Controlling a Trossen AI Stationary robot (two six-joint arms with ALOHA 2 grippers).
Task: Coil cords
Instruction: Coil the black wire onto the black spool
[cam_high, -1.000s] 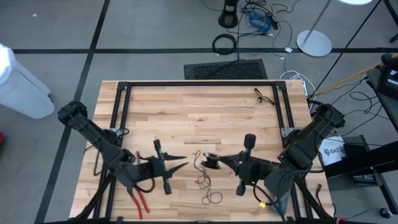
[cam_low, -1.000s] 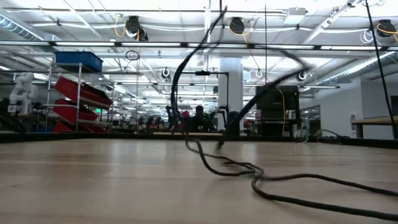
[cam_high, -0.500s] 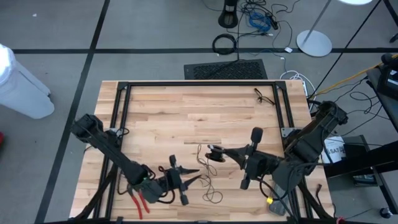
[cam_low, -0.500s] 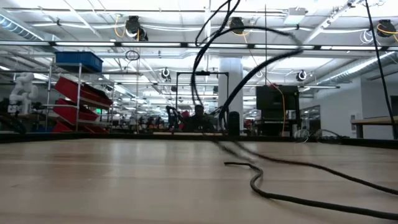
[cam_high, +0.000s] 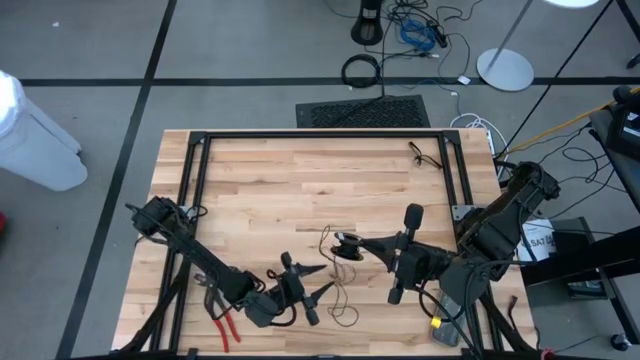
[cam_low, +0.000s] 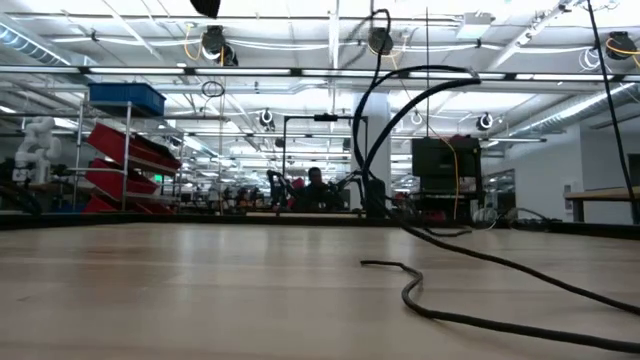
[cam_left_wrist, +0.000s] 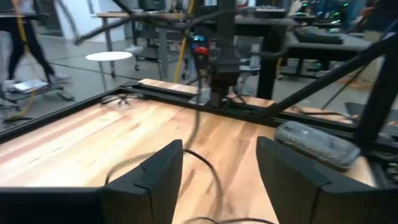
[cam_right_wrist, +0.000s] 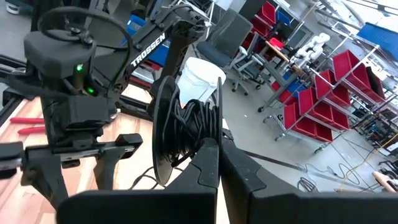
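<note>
Since a second ago your left end effector (cam_high: 322, 292) has slid nearer the loose cord (cam_high: 338, 292) and now gapes empty; your right end effector (cam_high: 352, 248) pinches the spool (cam_right_wrist: 180, 134) above the worktop (cam_high: 300, 180); winding seems underway; next, regrasp the slack.

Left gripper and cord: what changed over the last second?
The left gripper moved right along the near edge toward the loose cord and opened; its fingers are spread with cord between them, not gripped. The right gripper rose slightly and shifted a little right, still shut on the spool. The red pliers stayed put.
</note>
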